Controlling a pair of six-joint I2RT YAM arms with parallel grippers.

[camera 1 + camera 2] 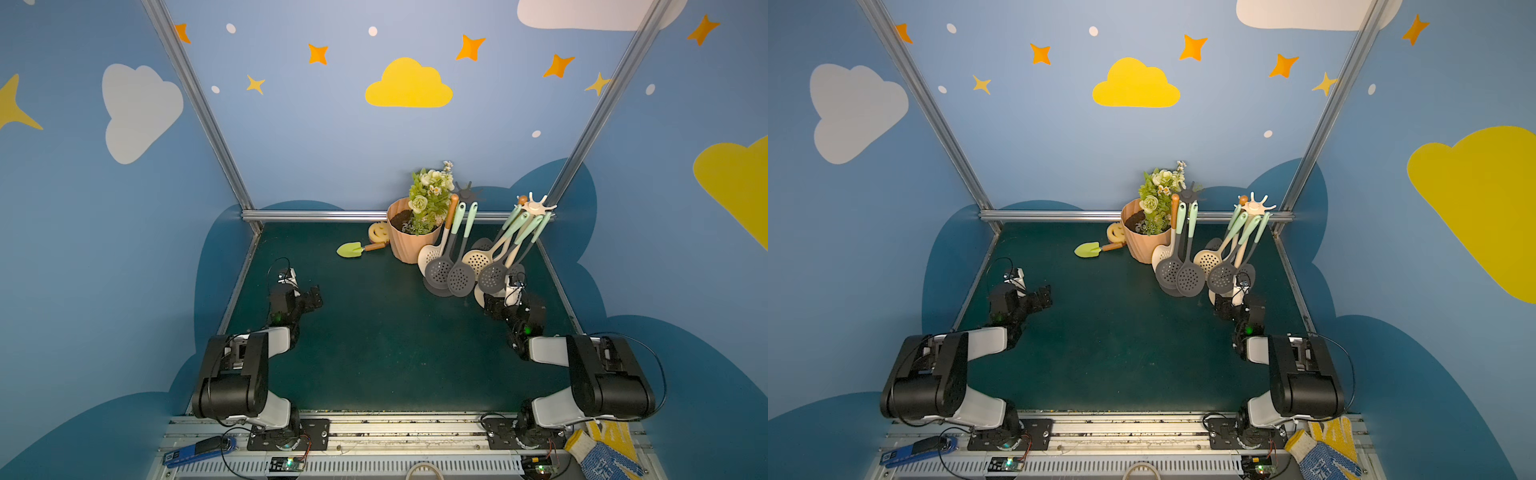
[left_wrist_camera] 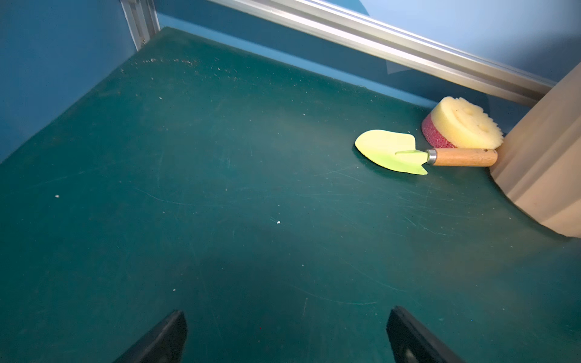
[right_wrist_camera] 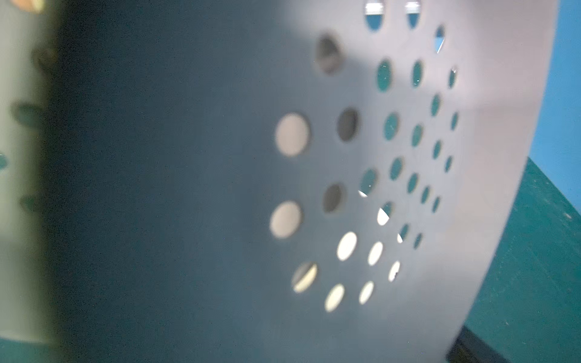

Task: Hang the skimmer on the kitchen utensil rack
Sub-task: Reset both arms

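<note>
At least six skimmers [image 1: 492, 277] hang on two racks, one dark [image 1: 468, 192] and one cream [image 1: 536, 205], near the far right corner of the tabletop [image 1: 374, 332]. One pot [image 1: 401, 249] holds soil and flowers [image 1: 430, 195]. One trowel [image 1: 351, 249] and one sponge [image 1: 378, 232] lie beside it. The left gripper [image 2: 286, 330] has wide, empty jaws. The right gripper [image 1: 494, 305] is also wide, half hidden behind the skimmer heads.

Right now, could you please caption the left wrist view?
Lime-green garden trowel with wooden handle beside a yellow smiley sponge on green mat.
</note>
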